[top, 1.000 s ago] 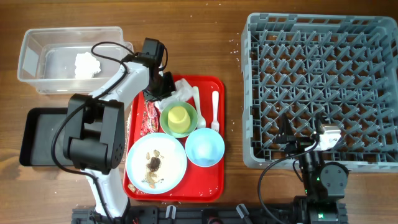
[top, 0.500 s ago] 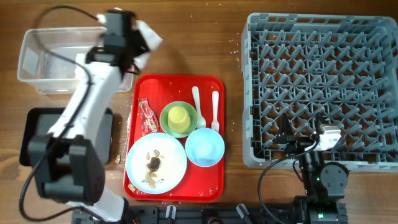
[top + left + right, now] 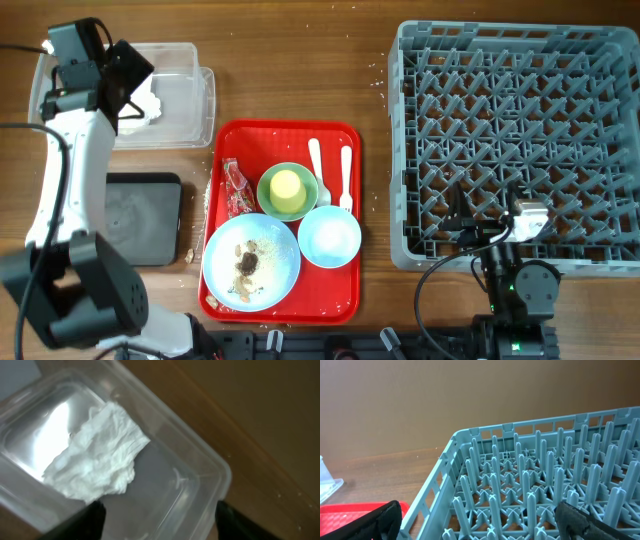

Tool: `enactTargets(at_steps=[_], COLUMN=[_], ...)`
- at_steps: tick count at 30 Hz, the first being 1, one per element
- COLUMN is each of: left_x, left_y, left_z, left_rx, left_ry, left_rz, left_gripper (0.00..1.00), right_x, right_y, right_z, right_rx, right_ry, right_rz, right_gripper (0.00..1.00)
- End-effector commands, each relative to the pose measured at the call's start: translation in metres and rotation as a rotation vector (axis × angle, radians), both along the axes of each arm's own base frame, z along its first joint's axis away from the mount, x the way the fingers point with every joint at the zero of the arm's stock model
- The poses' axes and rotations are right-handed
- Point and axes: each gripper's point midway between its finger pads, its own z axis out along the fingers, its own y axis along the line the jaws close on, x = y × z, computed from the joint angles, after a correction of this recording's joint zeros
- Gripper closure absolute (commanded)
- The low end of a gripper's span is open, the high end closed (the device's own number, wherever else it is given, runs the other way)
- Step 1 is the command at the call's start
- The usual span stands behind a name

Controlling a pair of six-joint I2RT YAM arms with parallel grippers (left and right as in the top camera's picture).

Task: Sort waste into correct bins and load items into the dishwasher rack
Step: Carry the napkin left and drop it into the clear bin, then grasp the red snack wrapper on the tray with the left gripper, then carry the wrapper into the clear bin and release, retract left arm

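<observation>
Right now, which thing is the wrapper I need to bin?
Find the red serving tray in the middle of the table. Along its left edge, beside the pale green bowl and, in the overhead view, just above the light blue plate, lies the wrapper. It is the only flat, crinkled, red printed strip; its neighbours are round dishes.

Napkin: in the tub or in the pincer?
In the tub. Left wrist view shows the napkin inside the tub walls, left pincer open above, fingers clear of it.
</observation>
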Motion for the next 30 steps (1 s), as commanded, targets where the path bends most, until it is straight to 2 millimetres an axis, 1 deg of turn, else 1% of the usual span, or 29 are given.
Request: enactTargets(at_steps=[1,2,4,6,7,8,9,10,12,13,15,19,20,22,23,24,26,27,30], left_x=[-0.038,-0.063,-0.1,-0.128,-0.14,-0.154,-0.164,-0.167,-0.17,-0.168,-0.163,-0.153,-0.151,-0.152,-0.153,-0.154,-0.15,-0.148,-0.132], left_y=[-0.075,-0.096,-0.124,-0.135,-0.139,-0.144,-0.144,-0.14,-0.139,-0.14,-0.14,-0.141,-0.144,-0.152,-0.156,-0.159,-0.165,-0.165,-0.161], left_z=[0.022,0.002,-0.029,-0.055,-0.066,-0.081,-0.098,-0.108,-0.138,-0.146,-0.158,-0.181,-0.186,-0.196,-0.198,-0.198,-0.196,-0.194,-0.165], left_rx=[-0.257,-0.308,-0.287,-0.22,-0.203,-0.205,-0.211,-0.201,-0.193,-0.191,-0.185,-0.176,-0.165,-0.159,-0.157,-0.154,-0.147,-0.147,-0.133], left_ry=[0.044,0.181,0.382,0.515,0.567,0.62,0.652,0.662,0.638,0.616,0.575,0.561,0.561,0.584,0.591,0.592,0.579,0.575,0.539], left_rz=[-0.251,-0.275,-0.322,-0.333,-0.341,-0.346,-0.334,-0.315,-0.314,-0.318,-0.322,-0.339,-0.363,-0.389,-0.399,-0.409,-0.426,-0.427,-0.409], left_gripper=[0.35,0.39,0.41,0.41,0.41,0.41,0.41,0.41,0.41,0.43,0.45,0.55,0.55,0.56,0.57,0.66,0.88,0.96,0.96], right_x=[0.0,0.0,0.0,0.0,0.0,0.0,0.0,0.0,0.0,0.0,0.0,0.0,0.0,0.0,0.0,0.0,0.0,0.0,0.0], right_y=[-0.001,-0.001,-0.001,-0.001,-0.001,-0.001,-0.001,-0.001,-0.001,-0.001,-0.001,-0.001,-0.001,-0.001,-0.001,-0.001,-0.001,-0.001,-0.001], right_z=[0.001,0.002,0.002,0.002,0.002,0.002,0.002,0.002,0.002,0.002,0.002,0.002,0.002,0.002,0.002,0.002,0.002,0.002,0.001], right_rx=[-0.012,-0.012,-0.012,-0.012,-0.012,-0.012,-0.012,-0.012,-0.012,-0.012,-0.012,-0.012,-0.012,-0.012,-0.012,-0.012,-0.012,-0.012,-0.012], right_ry=[-0.008,-0.008,-0.008,-0.008,-0.008,-0.008,-0.008,-0.008,-0.008,-0.008,-0.008,-0.008,-0.008,-0.008,-0.008,-0.008,-0.008,-0.008,-0.007], right_rz=[-0.003,-0.004,-0.003,-0.003,-0.004,-0.004,-0.003,-0.003,-0.003,-0.003,-0.003,-0.003,-0.003,-0.003,-0.003,-0.003,-0.003,-0.003,-0.003], right_gripper=[0.0,0.0,0.0,0.0,0.0,0.0,0.0,0.0,0.0,0.0,0.0,0.0,0.0,0.0,0.0,0.0,0.0,0.0,0.0])
